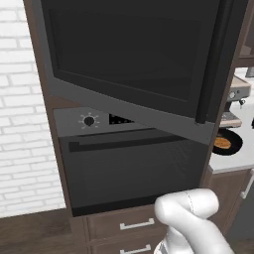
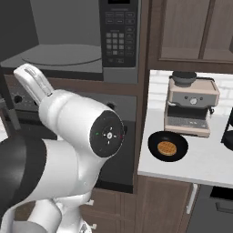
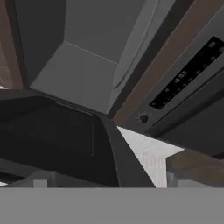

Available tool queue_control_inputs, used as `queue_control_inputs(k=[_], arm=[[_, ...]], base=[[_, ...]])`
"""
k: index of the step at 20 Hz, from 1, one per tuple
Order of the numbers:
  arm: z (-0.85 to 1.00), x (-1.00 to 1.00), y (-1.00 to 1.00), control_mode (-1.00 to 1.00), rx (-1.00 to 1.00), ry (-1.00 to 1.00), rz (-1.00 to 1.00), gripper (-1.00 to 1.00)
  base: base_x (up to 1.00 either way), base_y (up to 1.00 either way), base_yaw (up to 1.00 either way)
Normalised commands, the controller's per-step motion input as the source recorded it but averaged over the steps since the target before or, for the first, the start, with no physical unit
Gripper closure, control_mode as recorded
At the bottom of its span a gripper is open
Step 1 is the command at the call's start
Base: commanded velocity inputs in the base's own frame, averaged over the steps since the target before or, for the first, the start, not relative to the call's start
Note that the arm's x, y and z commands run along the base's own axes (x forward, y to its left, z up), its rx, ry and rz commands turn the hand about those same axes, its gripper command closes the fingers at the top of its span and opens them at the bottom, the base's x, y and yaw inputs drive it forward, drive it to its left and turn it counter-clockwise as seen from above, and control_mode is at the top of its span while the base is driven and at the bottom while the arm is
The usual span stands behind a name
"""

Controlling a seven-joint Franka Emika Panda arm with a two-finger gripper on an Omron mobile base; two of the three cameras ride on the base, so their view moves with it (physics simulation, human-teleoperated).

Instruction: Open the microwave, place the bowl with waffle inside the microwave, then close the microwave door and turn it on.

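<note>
Two finger tips cannot be made out, so whether the gripper is spread or closed is unclear. Just ahead, the microwave door [image 1: 134,59] hangs swung open from the microwave [image 2: 68,41]. Well apart, on the counter [image 2: 205,164], the bowl [image 2: 168,146] holds the waffle [image 2: 167,148] beside the coffee machine [image 2: 190,107].
</note>
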Motion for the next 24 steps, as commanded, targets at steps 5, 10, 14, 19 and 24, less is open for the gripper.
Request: queue_control_inputs(k=[5,10,14,19,24], arm=[[-0.14,1.0,0.38,-1.0,0.42,0.0,0.25,-1.0],[-0.15,0.87,0.78,-1.0,0.16,0.17,0.44,-1.0],[0.0,0.46,0.86,-1.0,0.01,0.3,0.58,-1.0],[0.02,0.02,1.0,-1.0,0.0,0.17,0.66,-1.0],[0.19,0.0,1.0,-1.0,0.0,0.1,0.59,-1.0]], base=[[0.0,0.0,0.0],[0.0,0.0,0.0],[0.0,0.0,0.0],[0.0,0.0,0.0],[0.0,0.0,0.0]])
